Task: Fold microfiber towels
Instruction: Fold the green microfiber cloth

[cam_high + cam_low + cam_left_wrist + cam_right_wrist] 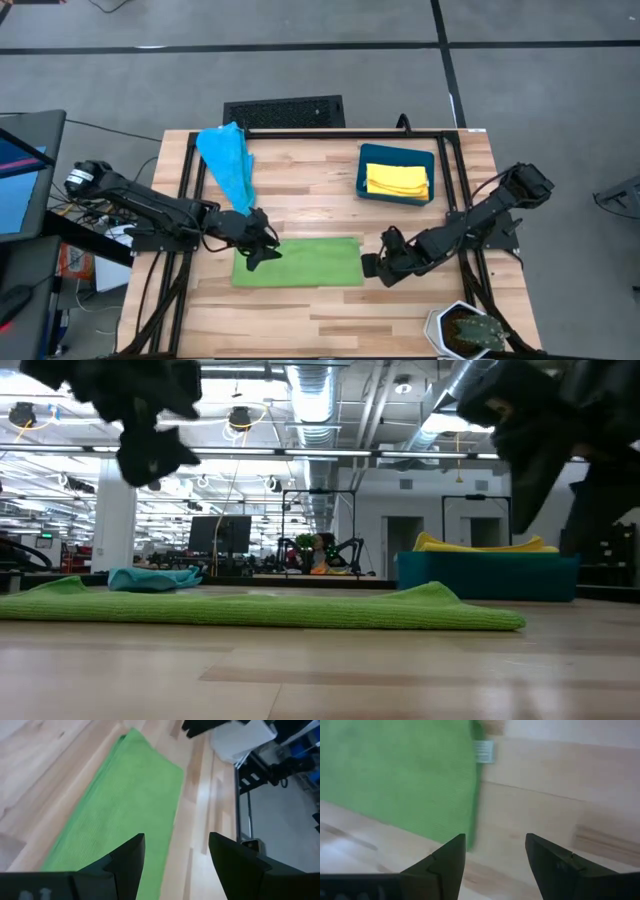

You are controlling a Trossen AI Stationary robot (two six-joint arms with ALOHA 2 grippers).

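A green microfiber towel point(298, 262) lies flat on the wooden table as a long folded strip. My left gripper point(262, 250) hovers open above its left end, and the cloth point(130, 795) stretches away ahead of the fingers. My right gripper point(375, 268) stands open just off its right end, where a small tag point(483, 751) shows at the towel's edge point(395, 775). In the low view both grippers point(150, 455) point(530, 440) hang clear above the towel point(250, 608). A light blue towel point(228, 160) lies bunched at the far left. A folded yellow towel point(397, 180) lies in the bin.
A dark teal bin point(372, 160) holding the yellow towel stands at the far right. A black frame point(300, 133) runs along the table's far and side edges. A potted plant in a white pot point(465, 330) sits at the near right corner. Bare wood lies along the near edge.
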